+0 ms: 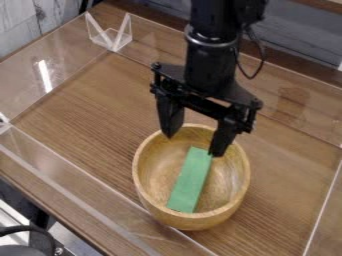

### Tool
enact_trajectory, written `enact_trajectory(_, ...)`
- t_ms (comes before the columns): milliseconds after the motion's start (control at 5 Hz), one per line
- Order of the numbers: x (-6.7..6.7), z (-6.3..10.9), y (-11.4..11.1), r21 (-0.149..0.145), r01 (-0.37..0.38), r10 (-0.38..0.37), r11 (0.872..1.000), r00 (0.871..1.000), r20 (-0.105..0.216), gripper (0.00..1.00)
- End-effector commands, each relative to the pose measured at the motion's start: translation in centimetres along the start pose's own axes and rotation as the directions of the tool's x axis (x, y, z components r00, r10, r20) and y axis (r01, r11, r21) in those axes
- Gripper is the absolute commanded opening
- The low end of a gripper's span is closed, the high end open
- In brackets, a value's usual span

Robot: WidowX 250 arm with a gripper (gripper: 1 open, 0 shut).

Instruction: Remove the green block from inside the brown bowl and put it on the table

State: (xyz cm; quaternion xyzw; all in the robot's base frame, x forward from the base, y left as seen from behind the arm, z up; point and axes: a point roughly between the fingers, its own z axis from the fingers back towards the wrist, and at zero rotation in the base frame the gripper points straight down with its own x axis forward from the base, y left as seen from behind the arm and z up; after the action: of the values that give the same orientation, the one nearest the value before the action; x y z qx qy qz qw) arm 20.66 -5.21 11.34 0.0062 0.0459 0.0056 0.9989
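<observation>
The green block (190, 181) lies flat inside the brown bowl (151, 176), its long side running from near front to far back. The bowl sits on the wood-grain table (94, 110) toward the front right. My black gripper (197, 132) hangs open straight above the bowl's far half, pointing down. Its two fingers spread wide, one over the bowl's far rim on the left, the other just inside the rim on the right. The block's far end lies a little below the fingertips, with nothing held between them.
Clear acrylic walls (54, 60) ring the tabletop on all sides. A small clear bracket (110, 32) stands at the back left corner. Bare wood stretches left and behind the bowl.
</observation>
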Motion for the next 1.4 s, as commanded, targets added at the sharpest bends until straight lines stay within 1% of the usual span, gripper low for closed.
enact_trajectory(0,-0.3,0.7,-0.4,-0.008,0.008,-0.007,1.000,0.998,0.057,1.00)
enact_trajectory(400,-1.0,-0.2,-1.1,-0.009,0.007,-0.006,1.000,0.998,0.064,1.00)
enact_trajectory(1200,-1.3,-2.6,-1.5,-0.014,0.012,-0.011,1.000,0.998,0.063,1.00)
